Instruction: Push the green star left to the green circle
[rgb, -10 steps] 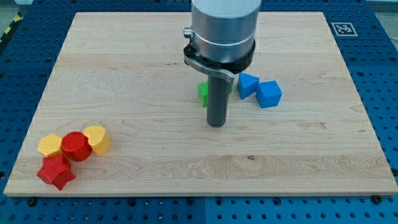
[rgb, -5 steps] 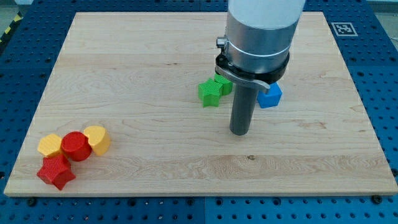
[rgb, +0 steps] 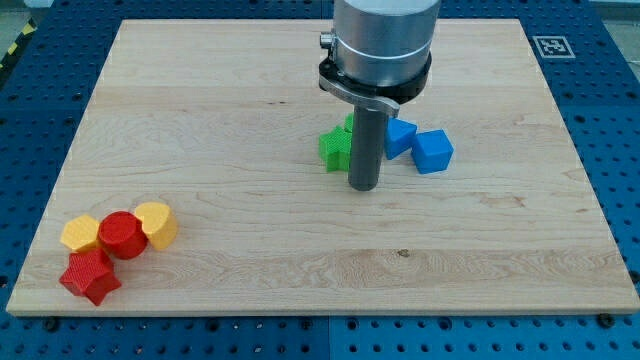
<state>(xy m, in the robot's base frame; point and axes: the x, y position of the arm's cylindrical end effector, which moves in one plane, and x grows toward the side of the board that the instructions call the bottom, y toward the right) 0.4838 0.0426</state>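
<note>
The green star (rgb: 336, 150) lies near the middle of the wooden board (rgb: 200, 120). Just behind it at its upper right, a sliver of a second green block (rgb: 348, 123), apparently the green circle, shows beside the rod; the rest is hidden. My tip (rgb: 364, 187) rests on the board just below and to the right of the green star, close to it. I cannot tell whether the rod touches the star.
Two blue blocks (rgb: 400, 137) (rgb: 433, 151) lie right of the rod. At the lower left is a cluster: a yellow block (rgb: 80, 232), a red cylinder (rgb: 122, 235), another yellow block (rgb: 155, 224) and a red star (rgb: 90, 276). A marker tag (rgb: 548, 45) sits at the top right corner.
The tip swung right, then came back left and up toward the green blocks. The rod now hides the green circle. The blocks look unmoved.
</note>
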